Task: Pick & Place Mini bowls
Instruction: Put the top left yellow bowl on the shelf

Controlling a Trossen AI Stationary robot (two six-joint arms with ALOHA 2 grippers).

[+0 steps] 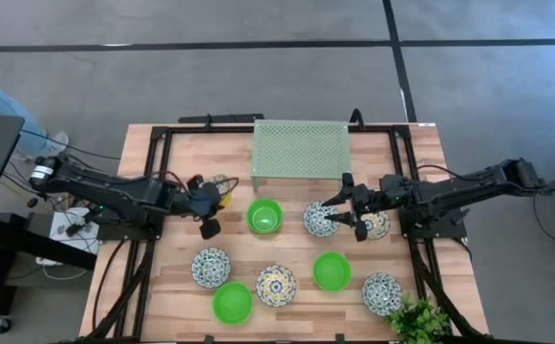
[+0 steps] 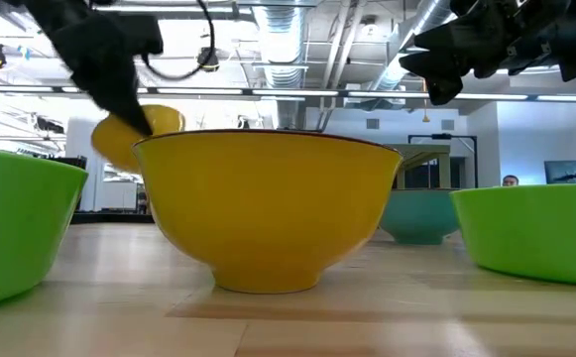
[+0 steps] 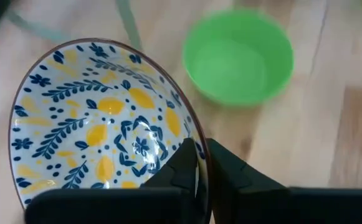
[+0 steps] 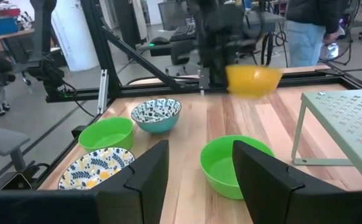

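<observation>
While the left arm reaches in from the table's left side, its left gripper hangs above the boards with its fingers closed on the rim of a yellow-patterned bowl; the left wrist view shows one finger inside and one outside the wall, and the bowl's white interior bears blue leaves and yellow fruit. Seen from the right wrist, the same bowl is yellow outside and is held clear of the wooden table. From the opposite side the right arm extends level toward the centre, and the right gripper hovers above two patterned bowls, one toward the table's middle and one nearer the arm; its fingers stand partly open and hold nothing. A green bowl sits between the two grippers, just in front of the perforated green rack at the table's far edge. Nearer the front edge lie a patterned bowl, a green bowl, a yellow-centred bowl, another green bowl and a further patterned bowl, set apart from one another with bare wood between them. A leafy plant occupies the front right corner. Open board shows along the left edge below the left arm. A person stands beyond the table in the right wrist view.
</observation>
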